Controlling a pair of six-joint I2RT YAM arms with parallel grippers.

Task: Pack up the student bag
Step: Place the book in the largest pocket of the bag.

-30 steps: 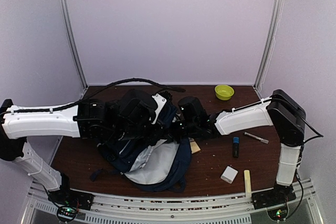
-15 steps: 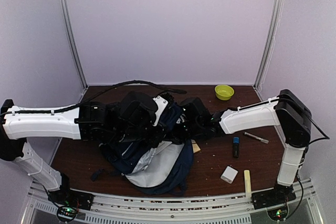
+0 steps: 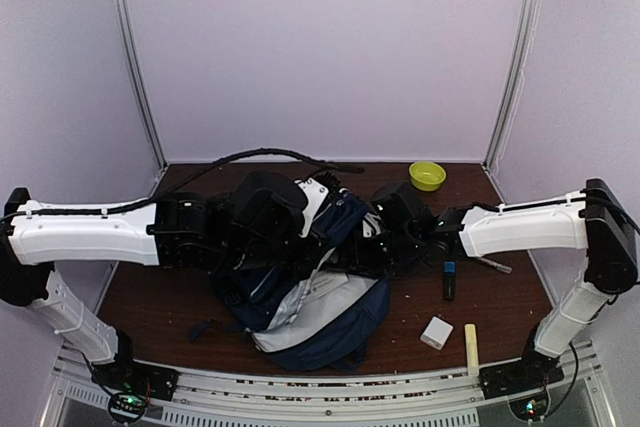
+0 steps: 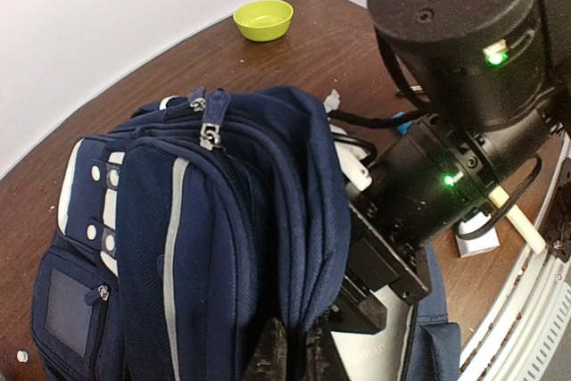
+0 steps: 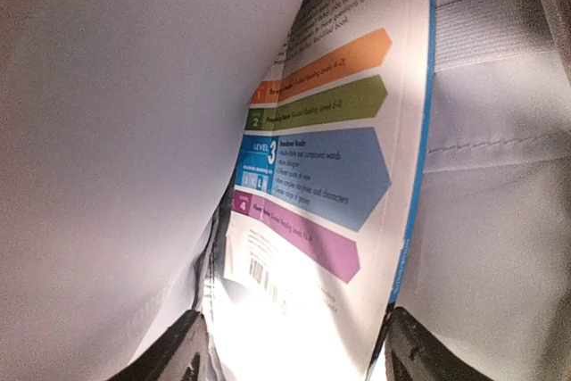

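The student bag (image 3: 300,322), navy with a pale lining, lies in the middle of the table and fills the left wrist view (image 4: 223,220). My left gripper (image 4: 294,356) is shut on a fold of the bag's navy rim and holds the mouth up. My right gripper (image 5: 294,359) reaches inside the bag from the right, its wrist (image 3: 410,222) at the opening. Its fingers (image 5: 174,359) stand apart, open, on either side of a white book (image 5: 321,185) with coloured level labels. The book rests against the pale lining (image 5: 107,131).
A green bowl (image 3: 427,175) sits at the back right. To the right of the bag lie a black and blue marker (image 3: 449,279), a pen (image 3: 488,263), a white block (image 3: 436,332) and a pale yellow stick (image 3: 471,347).
My right gripper has gone from shut to open around the book. The right arm has stretched out flatter and its wrist has shifted right. The bag has shifted right with the right gripper.
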